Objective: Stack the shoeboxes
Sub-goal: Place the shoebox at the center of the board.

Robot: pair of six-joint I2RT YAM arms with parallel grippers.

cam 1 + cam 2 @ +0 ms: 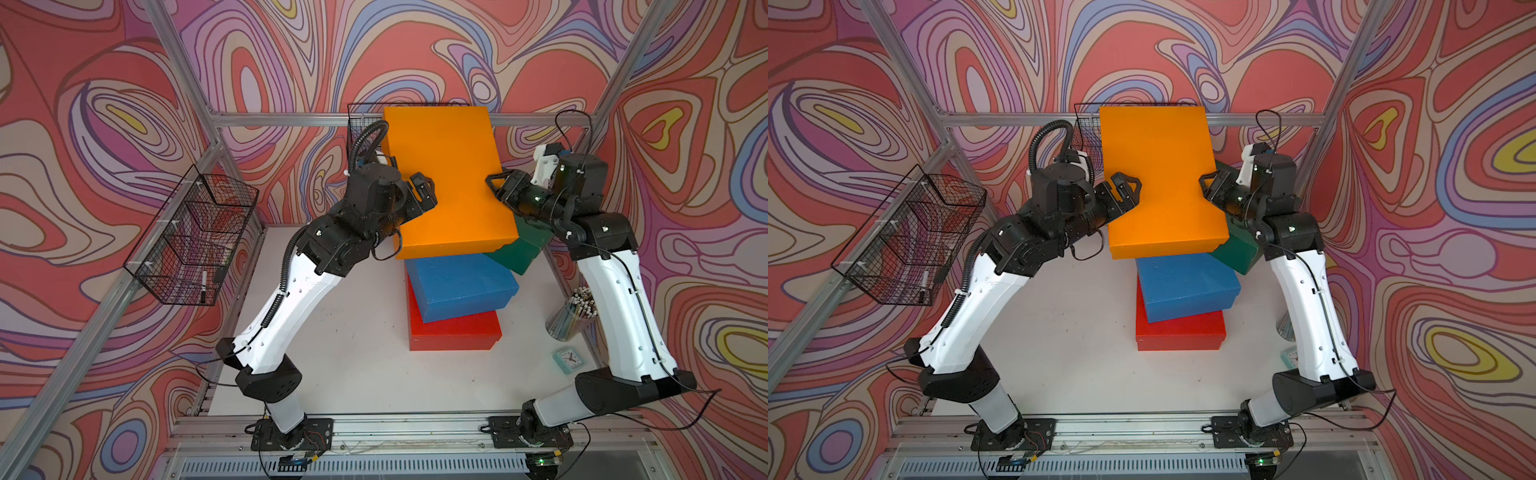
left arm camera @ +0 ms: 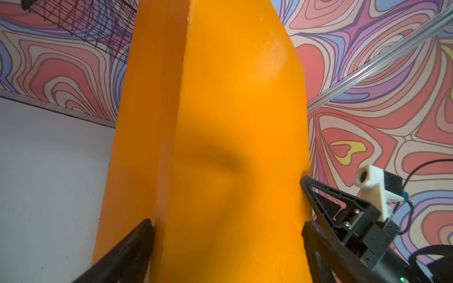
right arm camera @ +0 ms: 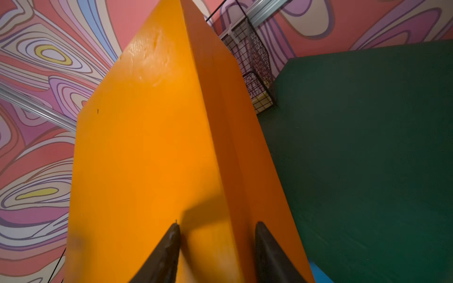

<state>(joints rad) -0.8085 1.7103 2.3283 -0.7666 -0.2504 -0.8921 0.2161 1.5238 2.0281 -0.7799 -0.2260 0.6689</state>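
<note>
In both top views: holding orange shoebox [image 1: 449, 166] aloft between left gripper [image 1: 428, 193] and right gripper [image 1: 496, 189], above blue shoebox [image 1: 461, 286] stacked on red shoebox [image 1: 457, 334] at surface [image 1: 340, 332] middle, green shoebox [image 1: 523, 251] toward right edge. Left wrist: spread wide, clamped on it. Right wrist: half spread, pinching its rim.

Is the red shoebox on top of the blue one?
No, in a top view the blue shoebox lies on the red shoebox.

The big orange cardboard box [image 1: 449, 178] looks dull and smooth, with a few small dents. The black basket [image 1: 195, 241] is made of thin wire. The flat white tabletop [image 1: 353, 332] has little marks.
</note>
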